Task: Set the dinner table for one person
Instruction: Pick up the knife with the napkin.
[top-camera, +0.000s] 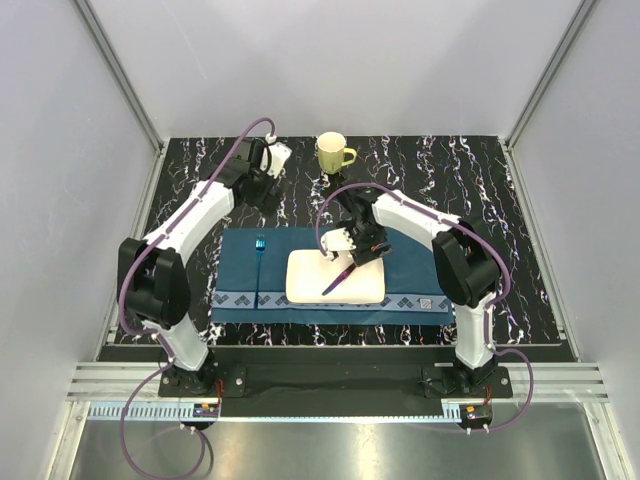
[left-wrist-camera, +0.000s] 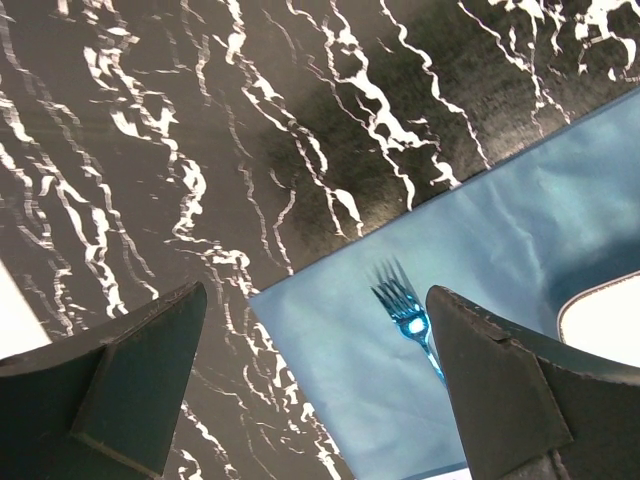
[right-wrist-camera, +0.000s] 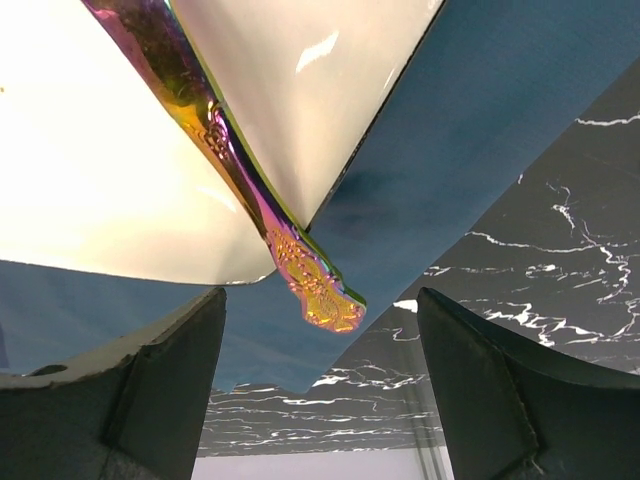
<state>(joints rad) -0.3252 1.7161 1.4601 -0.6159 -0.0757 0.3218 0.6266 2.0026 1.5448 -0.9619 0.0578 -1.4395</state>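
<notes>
**A:** Where is the dinner table (top-camera: 500, 180) in all this?

**B:** It is the black veined top under everything; a blue placemat (top-camera: 235, 270) lies at its near middle, with a white plate (top-camera: 305, 275) on the cloth; an iridescent utensil (right-wrist-camera: 225, 150) lies slantwise across the plate, its embossed handle end jutting past the plate's edge over the cloth.

**A:** And the tools?

**B:** The right gripper (right-wrist-camera: 320, 300) hovers close over that handle end, jaws spread, nothing between them; the left gripper (left-wrist-camera: 316, 292) hangs spread wide over bare table beyond the placemat's far left corner, holding nothing.

**A:** How would you do this step well?

**B:** I judge the utensil belongs beside the plate, not on it. I'd straddle the overhanging handle end, one finger on each side, since there looks to be room beneath it there; close squarely across the narrow width; lift clear before swinging right, lest the other end drag on the plate; then lay it on the bare strip of cloth right of the plate, parallel to the blue fork (top-camera: 260, 258).

**A:** Knife or spoon?

**B:** I cannot tell; the working end is too small from above.

**A:** The count?

**B:** One placemat; one plate; one fork, on the cloth left of the plate; one iridescent utensil; one yellow-green mug (top-camera: 332, 153), on bare table beyond the placemat; two grippers.
</notes>
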